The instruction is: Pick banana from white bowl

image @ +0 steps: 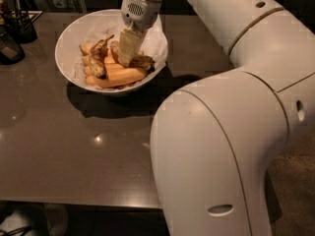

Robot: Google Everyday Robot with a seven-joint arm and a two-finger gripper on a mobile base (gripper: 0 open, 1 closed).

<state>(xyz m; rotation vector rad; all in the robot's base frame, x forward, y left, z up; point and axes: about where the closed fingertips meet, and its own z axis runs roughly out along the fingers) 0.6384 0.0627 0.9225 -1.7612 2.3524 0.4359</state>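
Note:
The white bowl [66, 41] stands on the dark table at the upper left, lined with crumpled white paper. It holds several bananas. The brown-mottled curved banana [143, 61] lies at the left side of the pile, right beside my gripper [126, 53]. My gripper points steeply down into the bowl and reaches into the pile between that banana and a small blackened banana [97, 59]. Smoother orange-yellow bananas [117, 76] lie at the front of the bowl. The gripper's tip is hidden among the fruit.
The brown table [59, 146] runs to a front edge near the bottom. Dark containers [15, 28] stand at the far left. My large white arm links [221, 146] fill the right and front of the view, overhanging the table's right part.

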